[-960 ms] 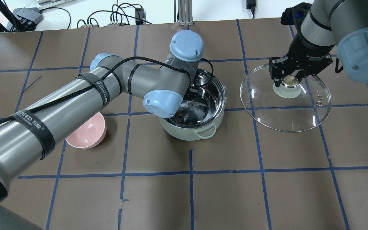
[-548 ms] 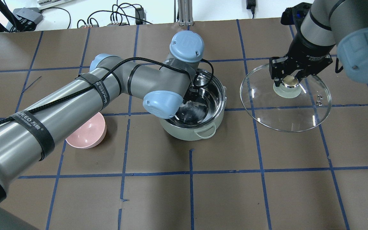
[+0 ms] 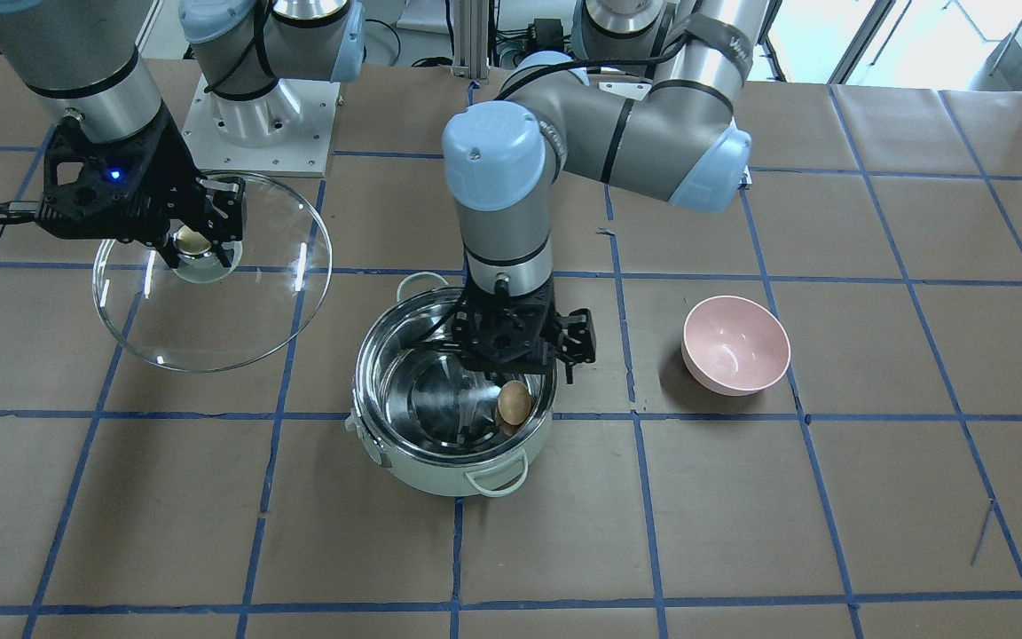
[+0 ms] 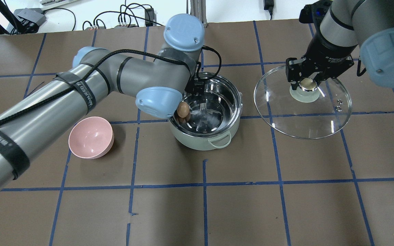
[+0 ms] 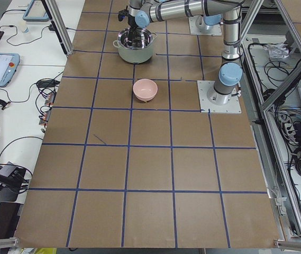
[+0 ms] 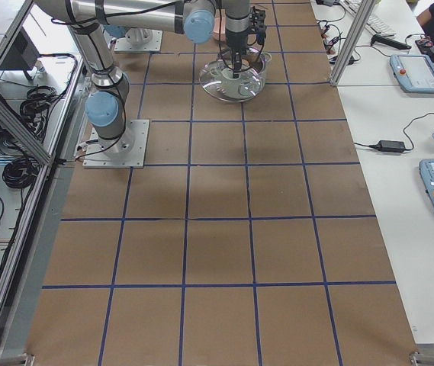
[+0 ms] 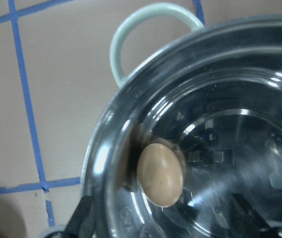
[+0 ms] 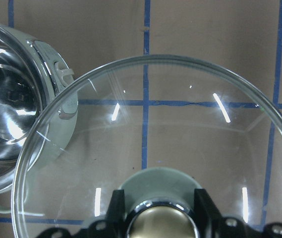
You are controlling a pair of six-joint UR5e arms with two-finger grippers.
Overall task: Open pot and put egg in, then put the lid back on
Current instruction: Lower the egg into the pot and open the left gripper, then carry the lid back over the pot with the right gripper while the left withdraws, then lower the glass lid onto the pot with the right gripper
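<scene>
The mint-green pot (image 3: 440, 475) stands open at the table's middle; it also shows in the overhead view (image 4: 200, 141). The tan-brown egg (image 3: 514, 402) lies inside it against the wall, as the overhead view (image 4: 183, 109) and the left wrist view (image 7: 160, 174) also show. My left gripper (image 3: 515, 368) hovers over the pot, open and empty, above the egg. My right gripper (image 4: 307, 84) is shut on the gold-topped knob of the glass lid (image 4: 303, 116). It holds the lid (image 3: 209, 302) beside the pot, over the table; the lid (image 8: 180, 124) fills the right wrist view.
A pink bowl (image 4: 91, 137) sits empty on the table on the pot's other side from the lid; it also shows in the front view (image 3: 735, 346). Cables and devices lie beyond the table's far edge. Brown paper with blue tape lines covers the table.
My left arm has lifted and is still over the pot. The egg now shows free against the pot's wall. The right gripper with the lid has shifted slightly.
</scene>
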